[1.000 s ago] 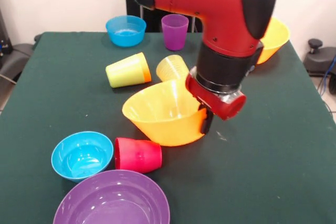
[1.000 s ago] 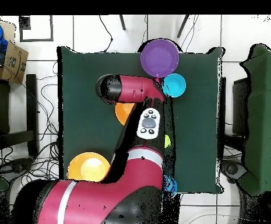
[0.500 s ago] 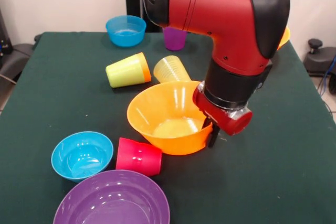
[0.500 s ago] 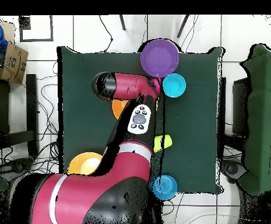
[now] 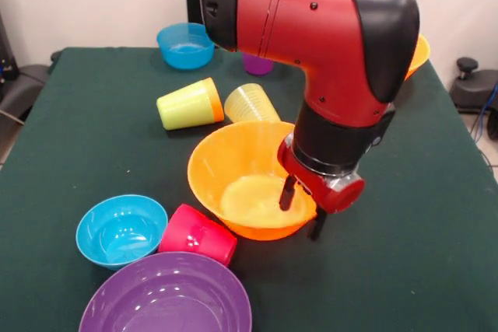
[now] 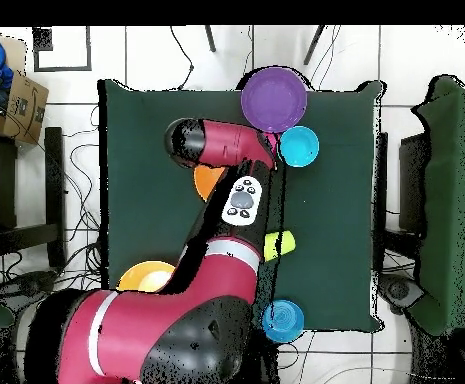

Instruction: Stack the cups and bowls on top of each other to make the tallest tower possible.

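Since the earlier frame, the orange bowl [image 5: 249, 188] has settled upright, and the gripper [image 5: 302, 209] straddles its rim, fingers spread, one inside, one outside. Touching the bowl, a red cup [image 5: 198, 235] lies tipped beside the cyan bowl [image 5: 121, 229] and purple bowl [image 5: 165, 296] at the table's [image 5: 70, 130] near edge.

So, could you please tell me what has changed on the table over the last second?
The big orange bowl, tilted on its side before, now sits upright; the claw straddles its rim, one finger inside, one outside. The red cup shifted slightly. The cyan bowl, purple bowl and lime green cup stayed put.
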Available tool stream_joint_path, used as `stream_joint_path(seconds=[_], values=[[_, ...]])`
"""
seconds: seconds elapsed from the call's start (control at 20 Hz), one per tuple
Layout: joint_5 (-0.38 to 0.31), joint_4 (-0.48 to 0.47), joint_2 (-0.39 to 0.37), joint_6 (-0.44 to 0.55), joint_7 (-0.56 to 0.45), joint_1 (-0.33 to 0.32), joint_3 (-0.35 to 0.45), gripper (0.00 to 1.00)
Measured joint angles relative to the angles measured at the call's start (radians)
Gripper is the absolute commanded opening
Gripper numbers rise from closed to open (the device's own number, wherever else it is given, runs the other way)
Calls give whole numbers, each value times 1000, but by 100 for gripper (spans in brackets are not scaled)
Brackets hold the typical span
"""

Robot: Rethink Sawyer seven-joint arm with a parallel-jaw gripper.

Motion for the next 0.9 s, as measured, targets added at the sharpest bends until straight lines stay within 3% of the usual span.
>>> stream_joint_path(seconds=[0.5,0.9], values=[[52,-2,42,0,0,17,-1,100],[56,15,10,0,0,25,-3,100]])
